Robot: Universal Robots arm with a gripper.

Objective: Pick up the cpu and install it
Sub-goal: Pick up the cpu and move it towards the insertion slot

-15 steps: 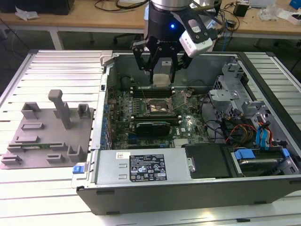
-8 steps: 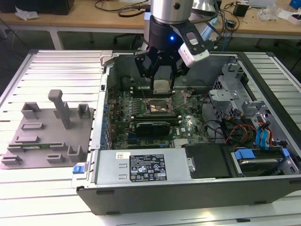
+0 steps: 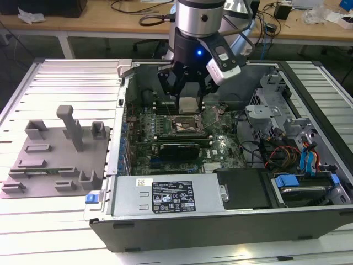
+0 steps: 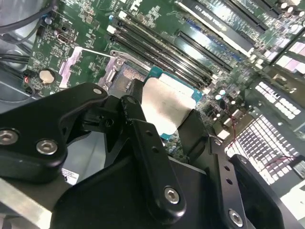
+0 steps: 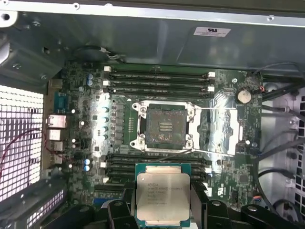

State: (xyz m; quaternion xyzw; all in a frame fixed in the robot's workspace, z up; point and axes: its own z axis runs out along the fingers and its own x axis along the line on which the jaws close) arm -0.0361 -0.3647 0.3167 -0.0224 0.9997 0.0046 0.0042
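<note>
The cpu (image 3: 188,104), a small square chip with a pale metal top, hangs in the air inside the open computer case (image 3: 165,221). My gripper (image 3: 187,99) is shut on it, one black finger on each of two opposite edges. Just below it lies the open, empty socket (image 3: 184,125) on the green motherboard. In the first wrist view the cpu (image 5: 163,193) sits between the fingers (image 5: 199,198), a short way off the socket (image 5: 165,126). In the second wrist view the cpu (image 4: 167,107) is held level above the board, beside the socket (image 4: 125,78).
The socket's metal load plate (image 5: 224,124) is swung open to one side. Memory slots (image 5: 157,78) flank the socket. A long black expansion card (image 3: 179,149) lies near it. Drive bays and cables (image 3: 292,160) fill the exterior view's right. A grey fixture plate (image 3: 55,157) lies outside the case.
</note>
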